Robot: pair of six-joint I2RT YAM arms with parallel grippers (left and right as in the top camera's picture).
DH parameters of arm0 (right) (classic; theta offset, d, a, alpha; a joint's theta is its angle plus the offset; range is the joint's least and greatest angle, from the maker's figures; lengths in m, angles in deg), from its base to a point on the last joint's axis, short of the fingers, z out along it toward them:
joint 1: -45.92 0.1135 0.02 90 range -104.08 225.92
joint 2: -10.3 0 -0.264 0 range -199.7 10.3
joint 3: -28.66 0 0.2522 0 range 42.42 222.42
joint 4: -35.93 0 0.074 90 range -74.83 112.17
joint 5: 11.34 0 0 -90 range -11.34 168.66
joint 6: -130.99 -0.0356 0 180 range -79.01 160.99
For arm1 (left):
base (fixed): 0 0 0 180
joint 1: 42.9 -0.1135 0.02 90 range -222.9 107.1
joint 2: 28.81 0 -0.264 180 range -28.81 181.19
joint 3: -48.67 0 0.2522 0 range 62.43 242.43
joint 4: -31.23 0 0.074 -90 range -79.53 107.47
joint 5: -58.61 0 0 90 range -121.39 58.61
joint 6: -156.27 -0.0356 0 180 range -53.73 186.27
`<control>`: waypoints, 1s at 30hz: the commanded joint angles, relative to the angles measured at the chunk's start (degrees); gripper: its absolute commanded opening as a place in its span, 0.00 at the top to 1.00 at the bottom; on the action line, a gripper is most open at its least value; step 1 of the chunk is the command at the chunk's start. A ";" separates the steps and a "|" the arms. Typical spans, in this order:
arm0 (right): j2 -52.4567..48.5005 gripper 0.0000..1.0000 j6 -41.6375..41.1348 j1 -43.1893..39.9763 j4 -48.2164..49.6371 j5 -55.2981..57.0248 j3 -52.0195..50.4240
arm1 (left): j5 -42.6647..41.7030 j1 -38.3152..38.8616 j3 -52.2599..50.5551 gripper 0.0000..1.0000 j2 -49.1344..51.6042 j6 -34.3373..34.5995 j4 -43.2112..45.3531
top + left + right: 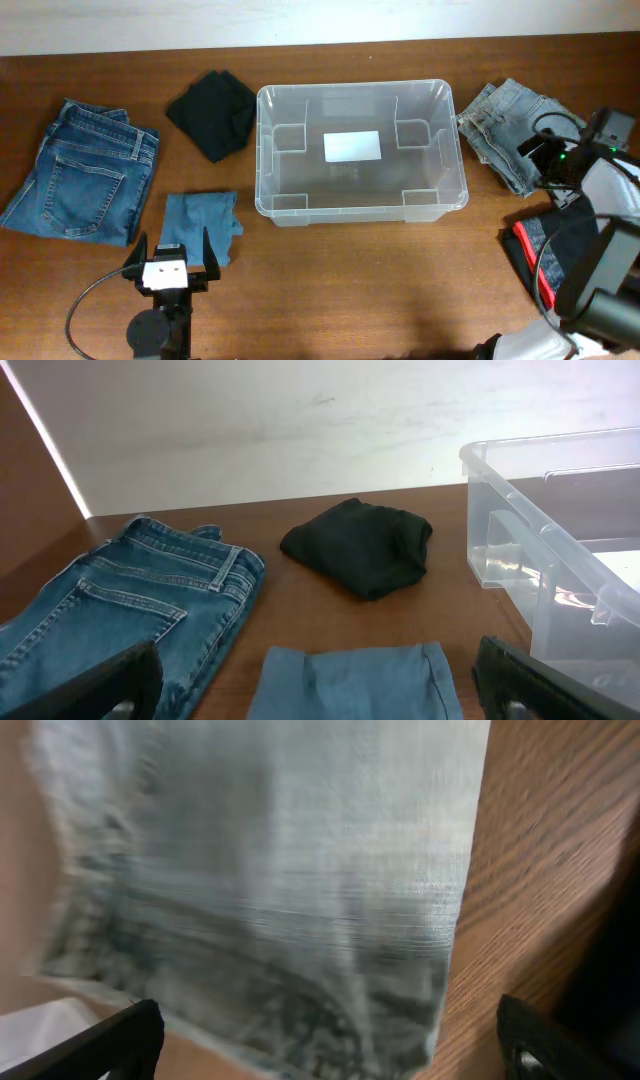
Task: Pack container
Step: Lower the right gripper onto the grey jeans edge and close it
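Observation:
The clear plastic container (pixel 262 160) stands open in the middle of the table, with only a white label (pixel 352 146) on its floor. Its near corner shows at the right of the left wrist view (pixel 540 530). My left gripper (pixel 172 250) is open and empty, its fingers well above the near edge of a small folded blue cloth (pixel 203 222); the left wrist view shows the same gripper (pixel 315 698) and cloth (pixel 360 680). My right gripper (pixel 537 160) is open and empty over a pale washed denim garment (pixel 505 125); the right wrist view shows the gripper (pixel 330 1055) close above that denim (pixel 290 870).
Folded blue jeans (pixel 85 170) lie at the far left. A black garment (pixel 213 113) lies left of the container's back corner. A black and red garment (pixel 545 255) lies at the front right under the right arm. A pale wall (pixel 300 420) runs behind the table.

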State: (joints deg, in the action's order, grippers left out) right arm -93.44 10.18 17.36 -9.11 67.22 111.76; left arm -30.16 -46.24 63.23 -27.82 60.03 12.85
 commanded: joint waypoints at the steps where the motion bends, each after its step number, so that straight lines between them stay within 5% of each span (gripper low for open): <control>1: -2.58 0.01 1.70 -0.87 0.11 -0.81 1.62 | -0.61 -0.09 -0.26 0.00 -0.22 -0.55 -0.11; 21: -6.67 0.01 5.49 -2.67 4.00 -4.83 1.62 | -0.61 -0.09 -0.26 0.00 -0.22 -0.55 -0.11; 26: -6.67 0.20 5.46 -2.64 2.56 -4.44 1.60 | -0.61 -0.09 -0.26 0.00 -0.22 -0.55 -0.11; 30: -6.67 0.25 5.46 -2.67 2.58 -4.42 1.60 | -0.61 -0.09 -0.26 0.00 -0.22 -0.55 -0.11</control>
State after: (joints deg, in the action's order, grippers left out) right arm -99.65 15.43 14.91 -6.49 63.11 112.13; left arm -30.16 -46.24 63.23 -27.82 60.03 12.83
